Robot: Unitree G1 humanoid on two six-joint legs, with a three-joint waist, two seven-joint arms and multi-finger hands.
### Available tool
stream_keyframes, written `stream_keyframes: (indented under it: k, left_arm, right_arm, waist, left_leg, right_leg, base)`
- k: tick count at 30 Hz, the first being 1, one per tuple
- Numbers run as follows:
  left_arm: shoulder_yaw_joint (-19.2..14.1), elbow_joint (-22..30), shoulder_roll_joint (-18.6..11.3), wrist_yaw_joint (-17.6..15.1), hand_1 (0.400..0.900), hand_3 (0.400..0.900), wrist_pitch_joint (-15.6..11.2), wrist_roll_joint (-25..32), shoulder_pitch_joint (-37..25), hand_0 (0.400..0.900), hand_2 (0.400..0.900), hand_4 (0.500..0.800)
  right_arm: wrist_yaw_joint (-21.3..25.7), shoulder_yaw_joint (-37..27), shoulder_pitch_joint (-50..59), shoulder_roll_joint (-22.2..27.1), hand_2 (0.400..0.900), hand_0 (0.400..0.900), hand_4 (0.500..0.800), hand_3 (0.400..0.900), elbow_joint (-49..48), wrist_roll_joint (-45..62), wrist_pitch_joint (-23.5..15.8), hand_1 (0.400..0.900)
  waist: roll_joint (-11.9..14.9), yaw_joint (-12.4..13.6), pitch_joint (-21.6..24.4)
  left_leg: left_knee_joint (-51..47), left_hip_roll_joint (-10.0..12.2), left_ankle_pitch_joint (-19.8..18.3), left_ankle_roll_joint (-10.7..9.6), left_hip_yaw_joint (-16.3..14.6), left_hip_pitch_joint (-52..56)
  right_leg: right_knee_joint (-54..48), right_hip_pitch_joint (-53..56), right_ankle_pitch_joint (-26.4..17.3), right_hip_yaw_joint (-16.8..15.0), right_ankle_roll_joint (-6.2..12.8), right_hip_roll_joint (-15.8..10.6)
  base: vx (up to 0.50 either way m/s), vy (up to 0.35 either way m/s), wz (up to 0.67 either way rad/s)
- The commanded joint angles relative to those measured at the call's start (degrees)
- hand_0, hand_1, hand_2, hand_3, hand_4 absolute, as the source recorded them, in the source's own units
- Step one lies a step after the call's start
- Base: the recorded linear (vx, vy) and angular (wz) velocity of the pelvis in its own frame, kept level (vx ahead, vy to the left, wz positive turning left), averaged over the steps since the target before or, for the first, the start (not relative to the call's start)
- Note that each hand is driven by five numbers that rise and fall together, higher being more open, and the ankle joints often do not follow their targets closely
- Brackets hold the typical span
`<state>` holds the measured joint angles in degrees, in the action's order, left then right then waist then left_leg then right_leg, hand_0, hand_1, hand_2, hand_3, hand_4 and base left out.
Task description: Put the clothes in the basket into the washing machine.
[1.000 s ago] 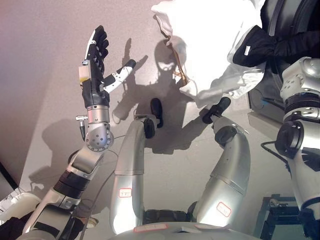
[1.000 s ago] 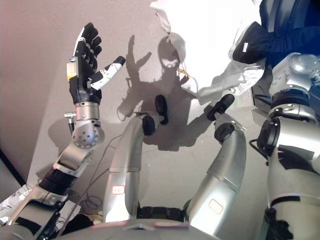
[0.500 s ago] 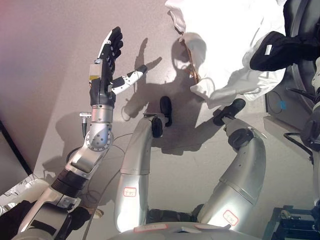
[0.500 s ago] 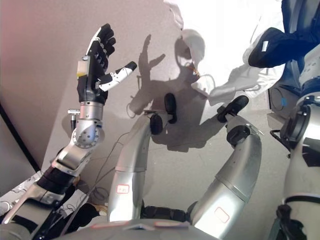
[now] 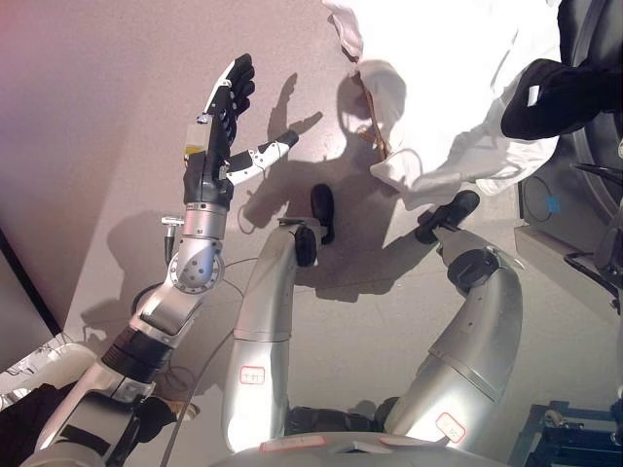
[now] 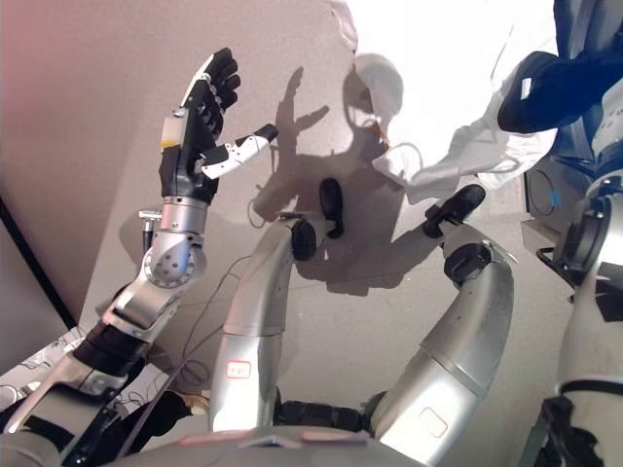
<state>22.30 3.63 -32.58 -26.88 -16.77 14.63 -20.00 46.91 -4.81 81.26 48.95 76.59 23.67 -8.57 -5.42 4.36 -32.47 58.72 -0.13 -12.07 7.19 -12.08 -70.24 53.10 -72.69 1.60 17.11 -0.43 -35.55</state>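
My left hand (image 5: 220, 125) is raised over the floor at the left, open, with straight fingers and the thumb spread, holding nothing. A white garment (image 5: 448, 78) lies draped at the top right. A black garment (image 5: 560, 92) with a small white tag lies against its right side. The washing machine's dark grey front (image 5: 596, 170) shows at the right edge, beside the clothes. My right hand is out of view, and only part of that arm shows at the right edge.
A pale floor (image 5: 97, 117) fills the left and middle. At the lower left corner sits a white object (image 5: 34, 362) with dark cloth (image 5: 19, 428) beside it. A dark frame (image 5: 569, 428) stands at the lower right.
The camera has shifted, sliding the whole scene right. The black and white garments are about where they were. My left hand stays raised and open.
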Motion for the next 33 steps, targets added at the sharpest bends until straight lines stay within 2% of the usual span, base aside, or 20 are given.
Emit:
stream_keyframes:
  k: [1, 6, 7, 9, 11, 12, 13, 15, 16, 17, 19, 23, 25, 27, 33]
  left_arm:
    - [-1.07, 2.67, 3.2, -0.82, 0.9, 0.9, -6.07, 0.46, 2.23, 0.9, 0.9, 0.8]
    - [-1.82, 3.24, 3.39, -0.98, 0.9, 0.9, -6.1, 0.15, 2.23, 0.9, 0.9, 0.8]
    - [-2.57, 3.34, 3.99, -1.56, 0.9, 0.9, -5.99, -0.49, 2.02, 0.9, 0.9, 0.8]
    - [-3.22, 3.25, 4.29, -2.17, 0.9, 0.9, -5.81, -0.97, 2.27, 0.9, 0.9, 0.8]
    - [-4.76, 2.76, 5.89, -3.58, 0.9, 0.9, -5.54, -2.32, 2.34, 0.9, 0.9, 0.8]
    - [-4.78, 2.75, 5.76, -3.65, 0.9, 0.9, -5.54, -2.45, 2.59, 0.9, 0.9, 0.8]
    - [-5.87, 2.84, 6.71, -4.76, 0.9, 0.9, -5.49, -3.12, 2.59, 0.9, 0.9, 0.8]
    - [-6.19, 2.99, 6.67, -5.48, 0.9, 0.9, -5.37, -3.56, 2.94, 0.9, 0.9, 0.8]
    - [-6.69, 2.76, 7.62, -6.23, 0.9, 0.9, -5.25, -3.5, 3.01, 0.9, 0.9, 0.8]
    - [-6.63, 2.71, 7.37, -6.32, 0.9, 0.9, -5.27, -3.59, 3.29, 0.9, 0.9, 0.8]
    - [-7.29, 2.51, 8.76, -7.73, 0.9, 0.9, -4.51, -3.48, 4.13, 0.9, 0.9, 0.8]
    - [-7.35, 2.54, 10.05, -7.69, 0.9, 0.9, -4.44, -2.22, 6.7, 0.9, 0.9, 0.8]
    - [-7.53, 2.0, 10.18, -7.21, 0.9, 0.9, -4.51, -1.27, 8.16, 0.9, 0.9, 0.8]
    - [-8.04, 1.41, 10.31, -6.18, 0.9, 0.9, -4.6, -0.02, 9.65, 0.9, 0.9, 0.8]
    - [-9.44, -1.15, 11.29, -3.58, 0.9, 0.9, -6.07, 2.76, 9.83, 0.9, 0.9, 0.8]
  right_arm:
    - [1.63, 5.14, -5.98, 2.37, 0.9, 0.9, 0.8, 0.9, -1.75, -0.22, -5.45, 0.9]
    - [4.43, 6.56, -9.07, -0.78, 0.9, 0.9, 0.8, 0.9, -7.47, -5.08, -6.74, 0.9]
    - [5.49, 6.2, -11.09, -3.16, 0.9, 0.9, 0.8, 0.9, -12.12, -7.04, -7.65, 0.9]
    - [7.76, 5.24, -13.55, -5.4, 0.9, 0.9, 0.8, 0.9, -16.11, -9.95, -6.85, 0.9]
    - [11.01, 4.74, -17.8, -10.41, 0.9, 0.9, 0.8, 0.9, -26.64, -18.32, -6.11, 0.9]
    - [11.5, 4.29, -18.67, -11.05, 0.9, 0.9, 0.8, 0.9, -27.89, -19.08, -5.38, 0.9]
    - [12.73, 3.33, -21.63, -14.43, 0.9, 0.9, 0.8, 0.9, -35.97, -24.2, -5.24, 0.9]
    - [13.08, 2.03, -24.79, -17.44, 0.9, 0.9, 0.8, 0.9, -40.38, -26.46, -3.81, 0.9]
    - [12.89, 0.72, -27.9, -21.17, 0.9, 0.9, 0.8, 0.9, -46.53, -28.56, -4.39, 0.9]
    - [12.94, 0.35, -28.91, -21.87, 0.9, 0.9, 0.8, 0.9, -47.85, -29.09, -3.78, 0.9]
    - [11.53, -0.82, -36.02, -27.49, 0.9, 0.9, 0.8, 0.9, -57.83, -32.03, -4.51, 0.9]
    - [3.78, 1.45, -47.59, -33.47, 0.9, 0.9, 0.8, 0.9, -71.53, -31.12, -9.01, 0.9]
    - [-0.46, 3.43, -52.42, -34.53, 0.9, 0.9, 0.8, 0.9, -74.25, -27.57, -11.45, 0.9]
    - [-7.05, 5.53, -57.18, -34.49, 0.9, 0.9, 0.8, 0.9, -76.87, -22.53, -13.9, 0.9]
    - [-14.66, 7.71, -61.59, -35.6, 0.9, 0.9, 0.8, 0.9, -75.22, -15.18, -16.11, 0.9]
  waist:
    - [-4.07, -1.11, 10.92]
    - [-4.2, -1.36, 10.6]
    - [-4.07, -2.04, 10.25]
    - [-3.7, -2.58, 10.1]
    - [-3.39, -3.89, 9.5]
    - [-3.22, -3.97, 9.57]
    - [-3.08, -5.11, 9.11]
    - [-2.57, -5.6, 9.12]
    - [-2.26, -6.63, 8.69]
    - [-1.98, -6.65, 8.84]
    - [-1.32, -8.22, 8.18]
    - [0.25, -10.14, 8.04]
    - [1.09, -10.87, 8.41]
    - [1.94, -11.68, 8.72]
    - [2.87, -13.19, 10.06]
  left_leg:
    - [-7.3, -2.07, 0.52, -1.51, 4.7, 0.27]
    - [-7.03, -1.98, 0.53, -1.36, 4.56, 0.37]
    - [-7.06, -1.9, 0.57, -1.29, 4.44, 0.41]
    - [-7.22, -1.73, 0.6, -1.27, 4.42, 0.69]
    - [-7.68, -1.46, 0.53, -1.12, 4.06, 1.15]
    - [-7.76, -1.44, 0.56, -1.12, 4.09, 1.31]
    - [-8.12, -1.4, 0.4, -0.98, 3.91, 1.53]
    - [-8.42, -1.35, 0.44, -0.98, 3.98, 1.86]
    - [-8.78, -1.16, 0.4, -0.91, 3.83, 1.93]
    - [-8.9, -1.15, 0.47, -0.92, 3.86, 2.12]
    - [-9.23, -0.95, 0.48, -0.76, 3.71, 2.13]
    - [-9.28, -0.51, 0.33, -0.44, 3.39, 2.39]
    - [-9.35, -0.19, 0.19, -0.47, 3.26, 2.77]
    - [-9.58, 0.19, -0.05, -0.52, 3.2, 3.43]
    - [-13.12, 1.25, -0.34, -0.73, 2.75, 6.95]
  right_leg:
    - [10.93, -13.0, 5.13, -1.9, 5.27, 2.14]
    - [11.0, -12.45, 5.15, -1.59, 5.03, 2.38]
    - [10.78, -12.06, 4.98, -1.44, 5.06, 2.72]
    - [10.45, -11.64, 4.83, -1.25, 5.09, 2.94]
    - [9.75, -10.94, 4.72, -0.85, 5.02, 3.44]
    - [9.65, -10.73, 4.68, -0.77, 5.02, 3.47]
    - [8.91, -10.21, 4.55, -0.24, 5.12, 3.93]
    - [8.34, -9.53, 4.49, 0.16, 5.14, 4.23]
    - [7.81, -9.03, 4.51, 0.53, 5.18, 4.48]
    - [7.68, -8.8, 4.48, 0.62, 5.17, 4.51]
    - [7.19, -8.49, 4.58, 1.02, 5.06, 5.07]
    - [6.97, -8.16, 4.71, 1.21, 4.81, 5.76]
    - [6.43, -7.44, 4.56, 1.45, 4.84, 6.23]
    - [5.69, -6.53, 4.4, 1.96, 4.93, 6.7]
    - [2.47, -2.84, 3.83, 3.29, 5.77, 7.89]
  base:
    - [0.0, 0.0, 0.0]
    - [0.0, 0.028, -0.06]
    - [0.0, 0.053, -0.18]
    - [0.0, 0.045, -0.16]
    - [-0.01, 0.064, -0.21]
    - [-0.01, 0.084, -0.28]
    - [-0.01, 0.055, -0.2]
    - [-0.02, 0.051, -0.19]
    - [-0.01, 0.03, -0.13]
    - [-0.02, 0.063, -0.23]
    - [-0.02, 0.056, -0.19]
    - [-0.01, 0.04, -0.16]
    - [0.0, 0.016, -0.14]
    - [-0.01, 0.003, -0.09]
    - [0.0, 0.023, -0.07]
